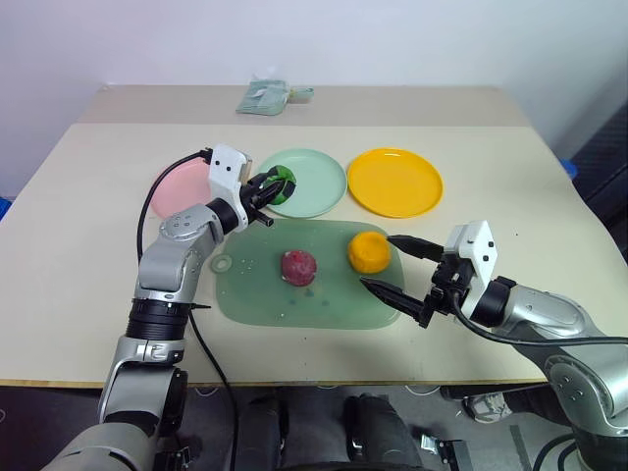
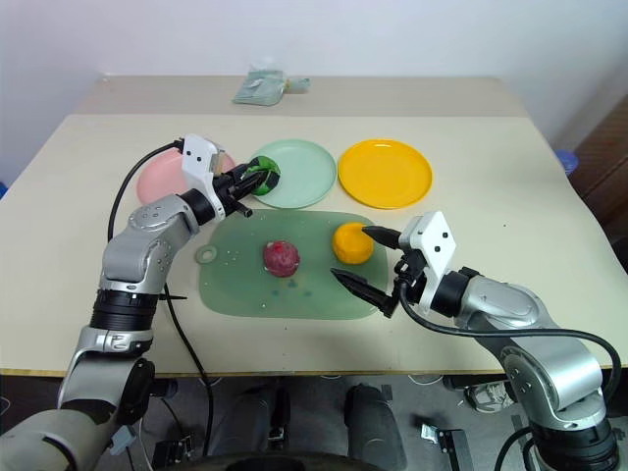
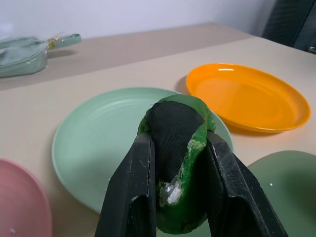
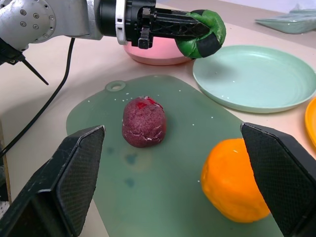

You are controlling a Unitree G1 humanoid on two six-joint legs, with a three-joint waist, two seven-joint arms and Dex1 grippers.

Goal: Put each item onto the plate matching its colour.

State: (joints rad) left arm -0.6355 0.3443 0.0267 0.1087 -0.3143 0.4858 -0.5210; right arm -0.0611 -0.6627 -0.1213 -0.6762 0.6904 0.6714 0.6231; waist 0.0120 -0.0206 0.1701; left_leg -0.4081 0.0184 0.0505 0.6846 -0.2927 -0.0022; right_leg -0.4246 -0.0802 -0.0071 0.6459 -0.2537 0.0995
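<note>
left gripper [image 1: 267, 191] clamps green toy [image 1: 282, 185] (edge of mint plate [image 1: 319, 186]) | right gripper [image 1: 395, 276] spread | risk: early release, rolls off

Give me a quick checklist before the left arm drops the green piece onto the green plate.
1. Left gripper shut on the green piece: ok.
2. Piece over the green plate: at its near rim, not centred: not ok.
3. Green plate bare: ok.
4. Right gripper open, near the orange piece, away from the drop: ok.
5. Red piece and orange piece on the board, waiting: ok.
6. Pink plate and orange plate bare: ok.
</note>
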